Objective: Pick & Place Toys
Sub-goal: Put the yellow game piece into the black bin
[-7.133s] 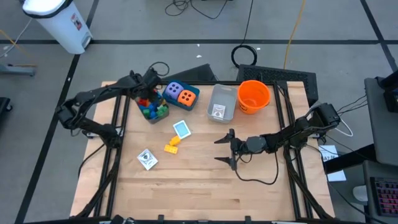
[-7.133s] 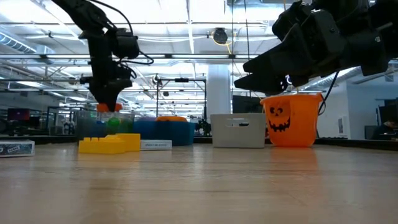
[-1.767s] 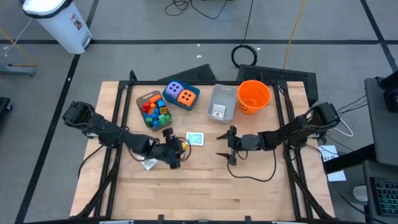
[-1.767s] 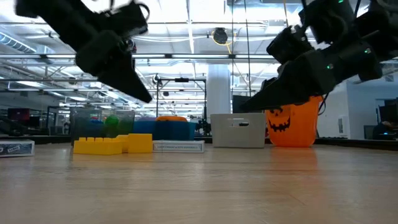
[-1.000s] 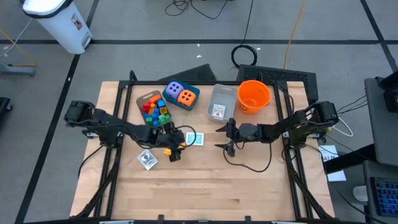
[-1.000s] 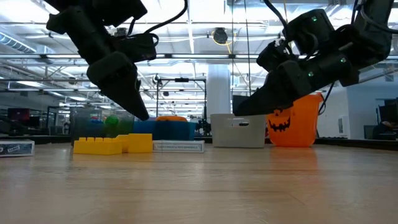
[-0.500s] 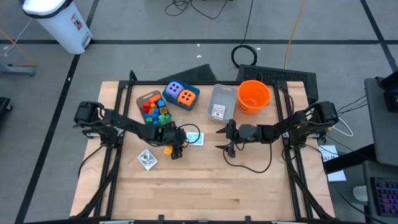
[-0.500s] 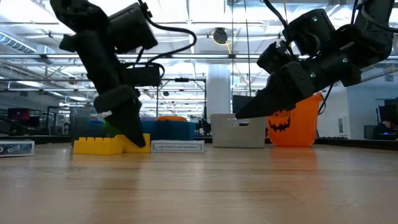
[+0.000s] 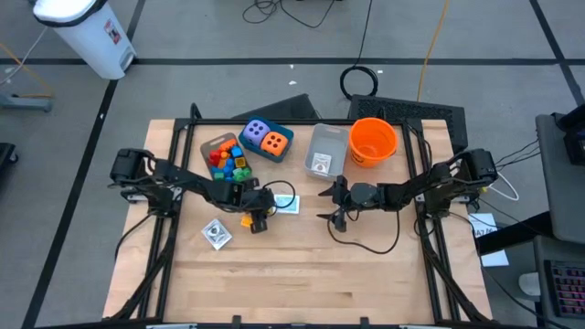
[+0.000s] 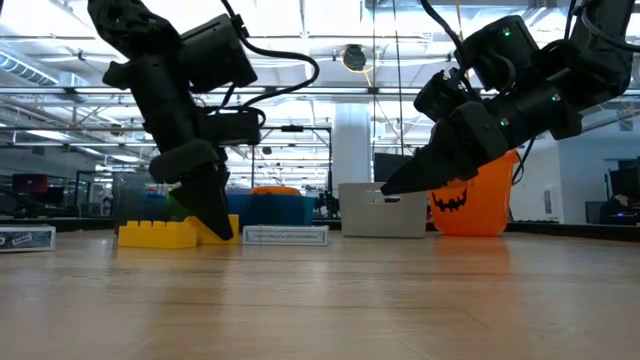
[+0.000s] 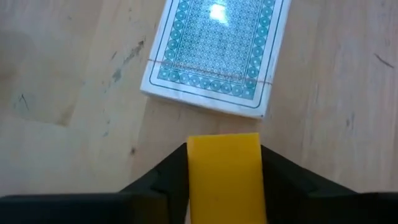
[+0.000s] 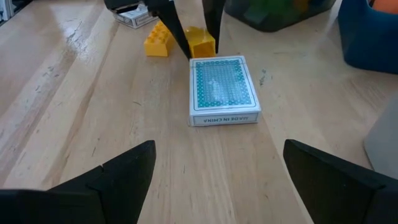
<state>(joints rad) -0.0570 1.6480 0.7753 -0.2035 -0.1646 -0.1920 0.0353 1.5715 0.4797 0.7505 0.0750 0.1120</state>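
A small yellow brick (image 11: 224, 177) lies on the wooden table (image 9: 302, 274) just beside a teal-backed deck of cards (image 11: 214, 53). My left gripper (image 9: 256, 217) reaches steeply down and is shut on that brick. A second yellow brick (image 12: 157, 42) lies flat next to it, untouched. My right gripper (image 9: 331, 206) hangs open above the table to the deck's right; in its own view its fingers stand wide apart with nothing between them and the deck (image 12: 224, 90) lies ahead. My left gripper pinches the yellow brick by its two opposite side faces (image 11: 189, 180), one finger on each. The fingers (image 12: 180, 31) come slanting down from above on the table's left side. The brick's underside rests on the table (image 10: 232, 228).
A clear tub of coloured bricks (image 9: 225, 157), a blue box with a purple and an orange die (image 9: 265, 140), a grey box (image 9: 325, 151) and an orange bucket (image 9: 373, 139) stand along the far side. A small card pack (image 9: 216, 235) lies left of the left gripper.
My left gripper has sunk from above the table to the yellow brick beside the deck and tipped steeper, so its fingertips now stand at table height on either side of the brick. The brick and deck have shifted to the right.
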